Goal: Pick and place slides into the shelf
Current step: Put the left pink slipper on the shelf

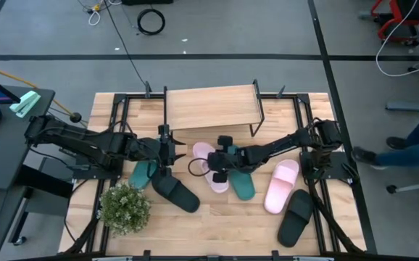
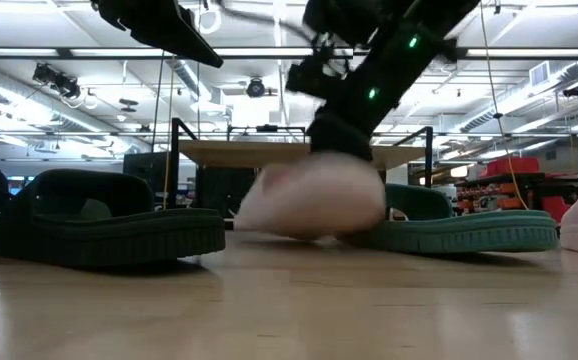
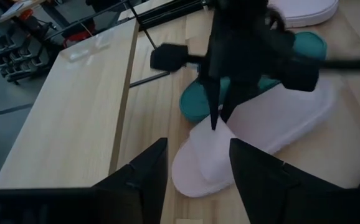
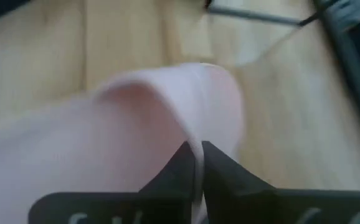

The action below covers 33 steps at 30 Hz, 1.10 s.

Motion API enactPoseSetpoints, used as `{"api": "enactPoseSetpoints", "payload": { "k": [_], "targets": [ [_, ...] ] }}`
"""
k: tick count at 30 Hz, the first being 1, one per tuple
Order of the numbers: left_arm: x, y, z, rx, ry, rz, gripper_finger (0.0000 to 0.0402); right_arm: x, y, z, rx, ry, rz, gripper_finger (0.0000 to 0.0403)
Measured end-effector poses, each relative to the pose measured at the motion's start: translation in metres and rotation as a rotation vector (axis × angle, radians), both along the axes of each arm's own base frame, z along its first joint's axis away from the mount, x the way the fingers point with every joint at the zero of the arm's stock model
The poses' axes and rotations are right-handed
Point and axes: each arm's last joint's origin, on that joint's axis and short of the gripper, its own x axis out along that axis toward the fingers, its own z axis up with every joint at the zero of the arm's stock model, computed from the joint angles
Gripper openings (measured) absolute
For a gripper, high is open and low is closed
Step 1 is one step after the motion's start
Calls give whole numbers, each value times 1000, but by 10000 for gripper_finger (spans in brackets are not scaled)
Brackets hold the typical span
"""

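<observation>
Over on the left, a potted plant (image 1: 125,209) sits at the worktop's (image 1: 217,225) front corner, with a teal slide (image 1: 143,172) and a black slide (image 1: 175,193) just beside it. The left gripper (image 1: 167,150) hovers above those two, jaws part open and holding nothing, pointed toward the middle. Centre stage now: a pale pink slide (image 1: 208,165) is being lifted off the worktop in front of the shelf (image 1: 211,107), and the right gripper (image 1: 220,161) is right on it, jaws pinched tight on the edge of the broad strap (image 4: 195,99), the thin pink rim caught between the two dark fingertips (image 4: 180,163). A second teal slide (image 1: 241,183) lies beside that pink one on its right. Further right, the other pink slide (image 1: 281,186) rests well apart from the jaws, and the second black slide (image 1: 296,217) lies just beside it near the front edge.
</observation>
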Motion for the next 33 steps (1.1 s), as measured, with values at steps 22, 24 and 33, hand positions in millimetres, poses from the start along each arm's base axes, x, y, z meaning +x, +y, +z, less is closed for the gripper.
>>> {"api": "enactPoseSetpoints", "payload": {
  "k": [22,24,33],
  "targets": [
    [0,0,0,-1,-1,0,172,-74,-52,144,-442,-235,-412,9],
    [0,0,0,-1,-1,0,172,-74,-71,137,-443,-174,-448,9],
    [0,0,0,-1,-2,-1,172,-80,-138,112,-421,16,-568,9]
  ]
}}
